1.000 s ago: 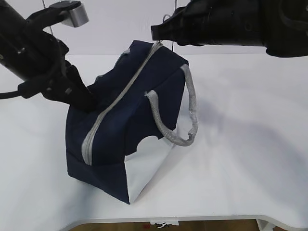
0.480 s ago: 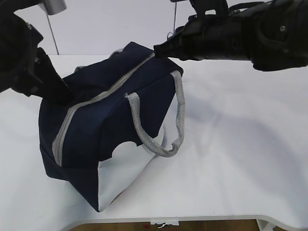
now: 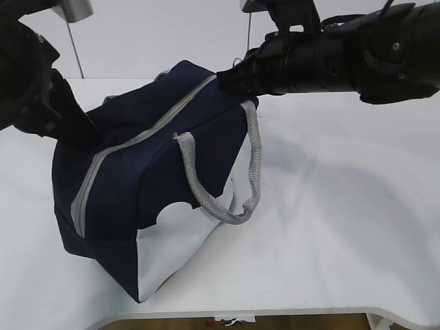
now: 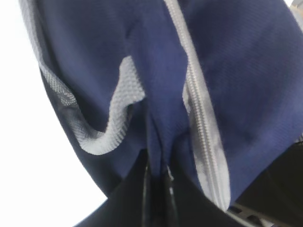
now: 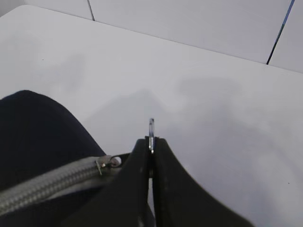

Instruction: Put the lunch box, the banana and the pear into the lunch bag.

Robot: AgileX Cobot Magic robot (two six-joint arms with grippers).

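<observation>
The white table (image 3: pixel 344 227) carries only the lunch bag (image 3: pixel 144 172); behind it stands a pale panelled wall (image 5: pixel 189 19). A thin upright rod (image 3: pixel 74 48) rises at the rear left. No lunch box, banana or pear shows in any view.

The lunch bag sits left of centre on the table, tipped so that one navy end faces the camera and its white lower panel (image 3: pixel 179 247) meets the tabletop. The grey zipper (image 3: pixel 137 137) runs closed along the top ridge. One grey woven handle (image 3: pixel 227 185) hangs loose down the near side.

The left arm crosses over the bag's left upper corner and hides that part in the exterior view.

Left gripper (image 4: pixel 158 189): jaws closed, pinching a fold of navy fabric just beside the zipper, as the left wrist view shows.

Right gripper (image 5: pixel 150 146): jaws closed on the metal ring pull (image 5: pixel 151 128), whose edge stands up between the fingertips. The slider (image 5: pixel 108 162) lies just left of the jaws at the end of the zipper. In the exterior view this gripper (image 3: pixel 227 77) meets the bag's far upper end.
</observation>
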